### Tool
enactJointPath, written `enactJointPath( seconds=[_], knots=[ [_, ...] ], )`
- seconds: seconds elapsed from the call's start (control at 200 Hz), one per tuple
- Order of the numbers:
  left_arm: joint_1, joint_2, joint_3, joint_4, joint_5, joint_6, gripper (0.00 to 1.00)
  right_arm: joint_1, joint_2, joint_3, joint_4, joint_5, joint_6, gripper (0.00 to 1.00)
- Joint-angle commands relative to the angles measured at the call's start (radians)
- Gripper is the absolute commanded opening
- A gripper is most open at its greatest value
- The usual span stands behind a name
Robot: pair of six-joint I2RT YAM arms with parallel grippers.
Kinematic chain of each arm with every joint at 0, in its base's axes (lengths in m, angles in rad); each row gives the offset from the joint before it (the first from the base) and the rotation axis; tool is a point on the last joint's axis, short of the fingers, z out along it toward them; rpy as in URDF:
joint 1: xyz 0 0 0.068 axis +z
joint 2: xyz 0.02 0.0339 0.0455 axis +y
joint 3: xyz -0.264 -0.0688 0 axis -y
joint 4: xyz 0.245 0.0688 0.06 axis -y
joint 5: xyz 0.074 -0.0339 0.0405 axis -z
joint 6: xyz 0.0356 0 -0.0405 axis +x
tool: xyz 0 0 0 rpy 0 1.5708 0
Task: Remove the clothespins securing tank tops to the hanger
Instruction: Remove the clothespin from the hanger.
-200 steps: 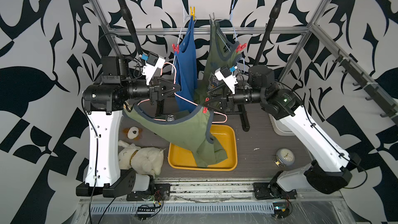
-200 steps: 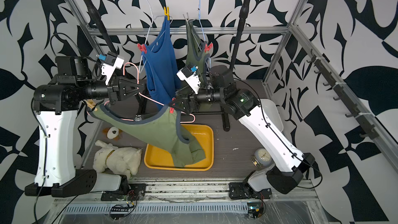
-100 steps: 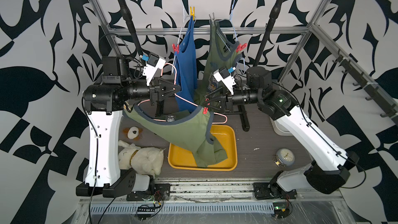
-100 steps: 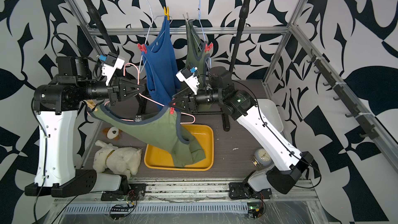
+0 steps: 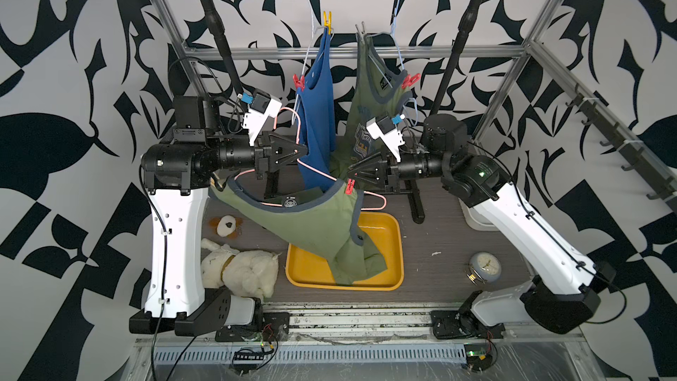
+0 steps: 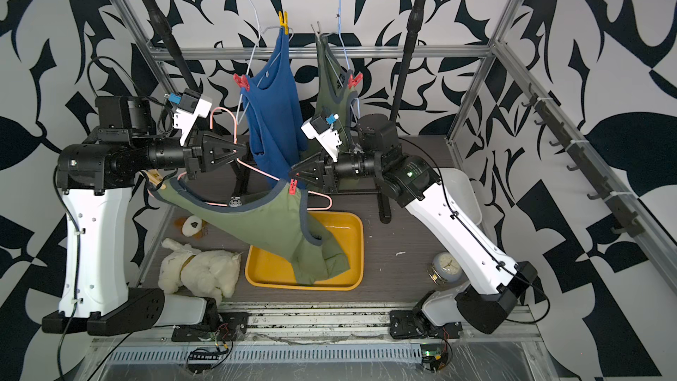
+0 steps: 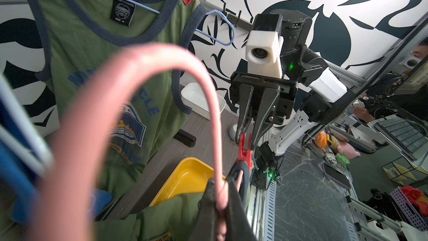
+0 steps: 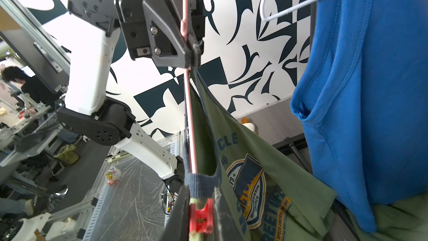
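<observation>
The right claw (image 7: 246,143) pinches the tail of the coral-red clothespin (image 8: 201,219), which clips the olive tank top (image 5: 311,221) to the pink hanger (image 7: 162,52). It should, I think, squeeze fully until the mouth opens, then pull straight off, not sideways. Opposite, the left claw (image 5: 306,148) is closed on the hanger wire and steadies it. A second ago the right jaws stood wide apart; now they press the pin.

Red clothespin (image 8: 201,219) pins olive tank top (image 5: 311,221) to pink hanger (image 7: 150,53).
</observation>
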Motion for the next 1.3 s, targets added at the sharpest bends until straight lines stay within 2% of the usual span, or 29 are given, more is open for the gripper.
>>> enactJointPath(
  seconds=[0.0, 0.23, 0.315, 0.52, 0.62, 0.755, 0.975, 1.125, 1.3],
  knots=[
    [-0.003, -0.02, -0.001, 0.0, 0.029, 0.001, 0.0, -0.003, -0.03, -0.008, 0.064, -0.014, 0.007, 0.12],
    [-0.005, -0.027, -0.028, 0.01, 0.024, 0.001, 0.0, -0.003, -0.047, -0.018, 0.105, 0.028, 0.024, 0.04],
    [-0.005, -0.029, -0.035, 0.012, 0.011, 0.008, 0.0, -0.007, -0.07, -0.019, 0.101, 0.088, 0.024, 0.0],
    [-0.011, -0.026, -0.043, 0.023, -0.005, 0.014, 0.0, -0.043, -0.16, -0.04, -0.024, 0.227, -0.008, 0.0],
    [-0.015, -0.023, -0.043, 0.026, -0.007, 0.014, 0.0, -0.056, -0.226, -0.093, -0.12, 0.364, -0.024, 0.0],
    [-0.027, -0.017, -0.041, 0.027, -0.007, 0.014, 0.0, -0.093, -0.293, -0.198, -0.247, 0.612, -0.01, 0.0],
    [-0.05, -0.009, -0.043, 0.038, -0.007, 0.013, 0.0, -0.234, -0.326, -0.399, -0.277, 0.821, 0.068, 0.0],
    [-0.064, -0.016, -0.055, 0.044, -0.009, 0.015, 0.0, -0.386, -0.325, -0.511, -0.198, 0.895, 0.113, 0.0],
    [-0.075, -0.027, -0.068, 0.044, -0.009, 0.022, 0.0, -0.502, -0.307, -0.591, -0.076, 0.973, 0.123, 0.0]
  ],
)
